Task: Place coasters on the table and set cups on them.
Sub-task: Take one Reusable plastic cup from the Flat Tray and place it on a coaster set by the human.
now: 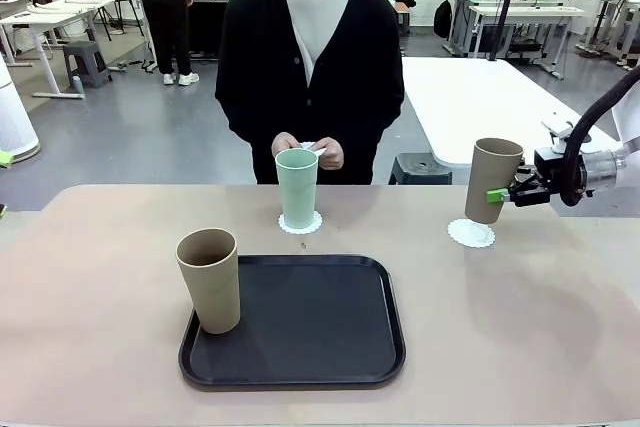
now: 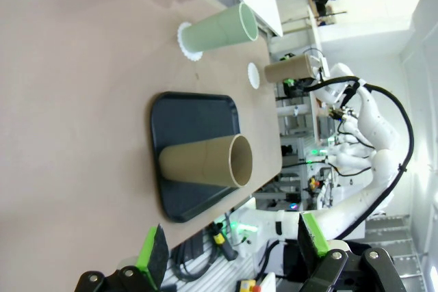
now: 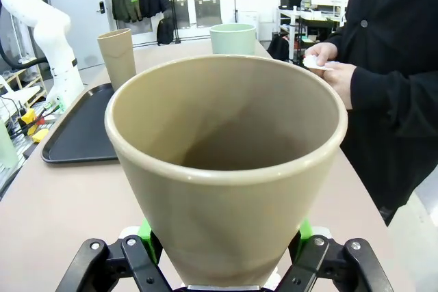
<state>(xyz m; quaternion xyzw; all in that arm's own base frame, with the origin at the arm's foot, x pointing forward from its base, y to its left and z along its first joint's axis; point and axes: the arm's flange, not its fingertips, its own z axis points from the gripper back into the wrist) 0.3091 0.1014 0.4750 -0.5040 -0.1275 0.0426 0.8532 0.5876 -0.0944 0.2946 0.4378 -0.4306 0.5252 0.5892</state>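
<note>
My right gripper [image 1: 503,194] is shut on a tan cup [image 1: 491,179], gripping it from the side. The cup is tilted, with its base just over a white coaster [image 1: 471,234] on the table [image 1: 100,247]; I cannot tell whether they touch. In the right wrist view this cup [image 3: 226,169] stands between the green pads [image 3: 305,229]. A mint green cup [image 1: 297,187] stands on a second coaster [image 1: 300,224]. Another tan cup [image 1: 209,279] stands upright on the black tray [image 1: 300,337]. The person's hands hold a third coaster [image 1: 318,148]. My left gripper [image 2: 233,247] is open and empty, well away from the tray [image 2: 191,111].
The person stands at the far edge of the table, just behind the green cup. A white table [image 1: 480,97] stands behind on the right. The beige tabletop is bare to the left of the tray and along its right front.
</note>
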